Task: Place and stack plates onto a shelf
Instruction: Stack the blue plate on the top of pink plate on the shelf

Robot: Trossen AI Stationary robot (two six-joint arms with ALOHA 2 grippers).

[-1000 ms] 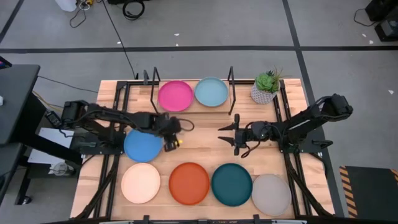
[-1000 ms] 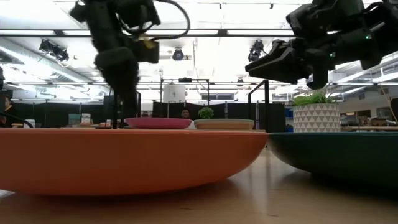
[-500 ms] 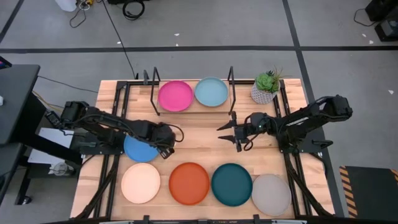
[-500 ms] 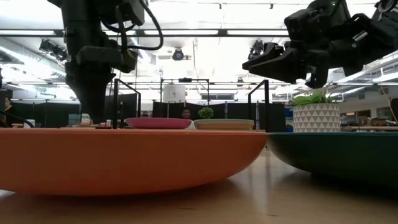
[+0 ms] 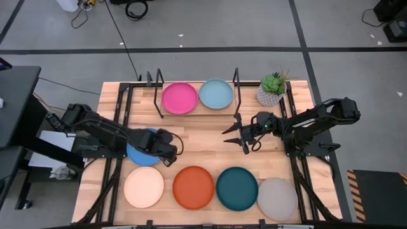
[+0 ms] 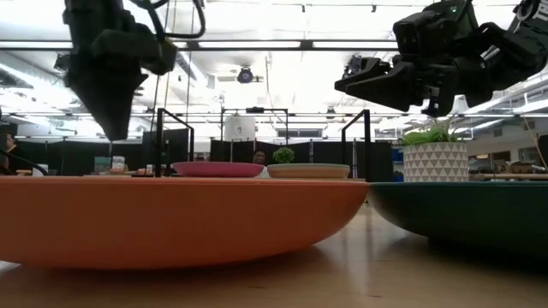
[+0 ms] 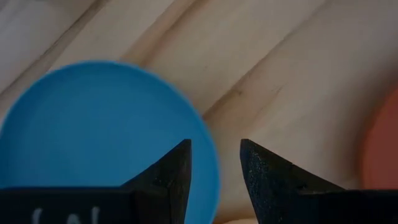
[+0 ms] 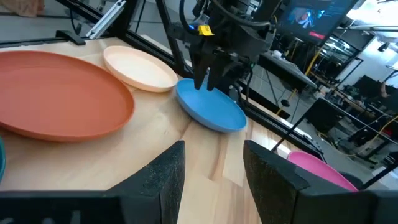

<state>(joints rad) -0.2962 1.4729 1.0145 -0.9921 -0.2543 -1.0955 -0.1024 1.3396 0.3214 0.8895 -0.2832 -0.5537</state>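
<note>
The blue plate lies flat on the table's left half. My left gripper hovers open over its right rim, pointing down. In the left wrist view one finger stands over the blue plate and the other over bare wood. Whether they touch the plate cannot be told. The shelf at the far edge carries a magenta plate and a light blue plate, side by side on its plank. My right gripper is open and nearly level above the table's middle, holding nothing.
Along the near edge lie cream, orange, dark teal and grey plates in a row. A potted plant stands at the far right, beside the shelf's black upright. Bare wood lies between the grippers.
My left gripper has moved toward the table's near left, from beside the blue plate to above its right rim, rising a little and rolling its wrist. My right gripper has swung slightly, still open. No plate has moved.
</note>
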